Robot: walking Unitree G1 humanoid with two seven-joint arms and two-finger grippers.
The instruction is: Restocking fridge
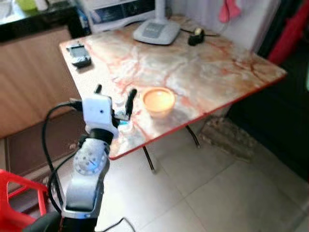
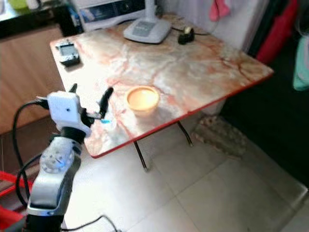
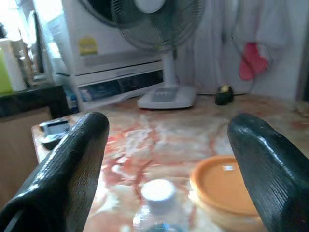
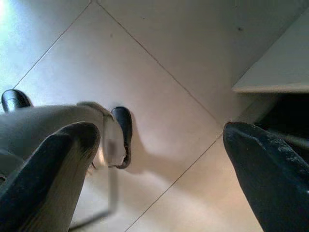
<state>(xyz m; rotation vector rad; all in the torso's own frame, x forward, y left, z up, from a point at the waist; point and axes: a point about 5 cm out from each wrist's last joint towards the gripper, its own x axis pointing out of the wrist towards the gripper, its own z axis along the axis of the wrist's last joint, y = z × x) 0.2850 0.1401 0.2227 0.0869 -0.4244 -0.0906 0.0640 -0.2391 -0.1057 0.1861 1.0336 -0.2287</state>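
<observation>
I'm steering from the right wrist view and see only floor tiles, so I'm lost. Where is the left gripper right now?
Observer: The left gripper is raised over the near edge of the marble table, fingers apart.
Operator: Anything between them?
Observer: A small water bottle with a white cap stands just ahead, between the open fingers, not gripped.
Operator: What's beside it?
Observer: An orange-lidded container sits on the bottle's right, further onto the table.

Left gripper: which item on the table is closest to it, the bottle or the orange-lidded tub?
The bottle: its white cap sits between the left gripper's open jaws. The tub stands just beyond, to the right.
</observation>
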